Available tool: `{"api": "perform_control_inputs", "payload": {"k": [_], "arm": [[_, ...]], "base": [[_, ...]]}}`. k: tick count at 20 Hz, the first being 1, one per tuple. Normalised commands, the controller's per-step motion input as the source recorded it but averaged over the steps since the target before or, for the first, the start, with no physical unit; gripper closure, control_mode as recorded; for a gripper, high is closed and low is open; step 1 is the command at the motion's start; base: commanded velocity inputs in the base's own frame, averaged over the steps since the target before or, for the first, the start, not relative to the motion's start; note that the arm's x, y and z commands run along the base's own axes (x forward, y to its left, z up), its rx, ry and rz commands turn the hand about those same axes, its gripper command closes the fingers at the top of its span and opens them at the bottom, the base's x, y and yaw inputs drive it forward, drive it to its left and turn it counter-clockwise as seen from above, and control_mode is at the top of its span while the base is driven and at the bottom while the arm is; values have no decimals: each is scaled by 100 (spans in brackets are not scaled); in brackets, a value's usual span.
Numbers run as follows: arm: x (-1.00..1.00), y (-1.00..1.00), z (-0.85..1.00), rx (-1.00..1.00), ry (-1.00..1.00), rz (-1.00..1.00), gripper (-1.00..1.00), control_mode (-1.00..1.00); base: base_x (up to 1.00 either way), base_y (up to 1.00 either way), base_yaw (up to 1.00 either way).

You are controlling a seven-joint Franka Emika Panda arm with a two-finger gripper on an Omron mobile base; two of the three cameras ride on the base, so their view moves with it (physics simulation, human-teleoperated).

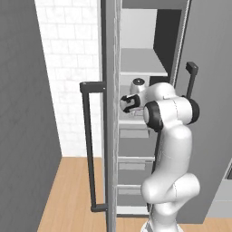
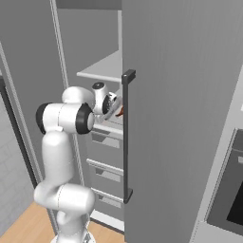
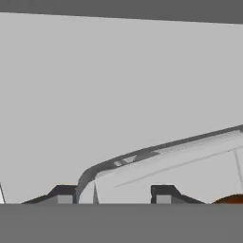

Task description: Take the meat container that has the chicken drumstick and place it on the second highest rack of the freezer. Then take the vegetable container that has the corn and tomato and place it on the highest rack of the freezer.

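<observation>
My arm reaches into the open freezer [image 1: 111, 136] at the level of the second highest rack [image 2: 110, 127], just above the grey drawers. In the hand view my gripper [image 3: 114, 194] is open, its two dark tips straddling the corner rim of the clear meat container [image 3: 190, 171]. The chicken drumstick [image 3: 230, 199] peeks in at the lower right of the container, and shows as an orange-brown speck [image 2: 119, 112] beside the gripper [image 2: 113, 107]. The highest rack [image 1: 142, 65] is bare above the hand. Whether the container rests on the rack is hidden. Corn and tomato are out of view.
The freezer's left door with its dark bar handle [image 1: 88, 145] stands open close beside the arm. The right door [image 2: 175, 95] with its handle [image 2: 127, 137] hides part of the shelves. Grey drawers [image 1: 133, 158] lie below. A black wall oven [image 2: 232, 190] is at the right.
</observation>
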Motion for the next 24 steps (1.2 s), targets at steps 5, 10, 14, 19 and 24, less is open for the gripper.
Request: {"api": "perform_control_inputs", "payload": {"k": [5,10,14,19,24], "arm": [[-15,0,5,0,-13,0,-100,-100],[-24,0,0,0,-10,0,-100,-100],[-46,0,26,0,-20,0,-100,-100],[-69,0,34,0,-19,4,-100,-100],[-63,11,57,0,-8,1,-100,-100]], "base": [[0,0,0],[0,0,0],[0,0,0],[0,0,0],[0,0,0]]}}
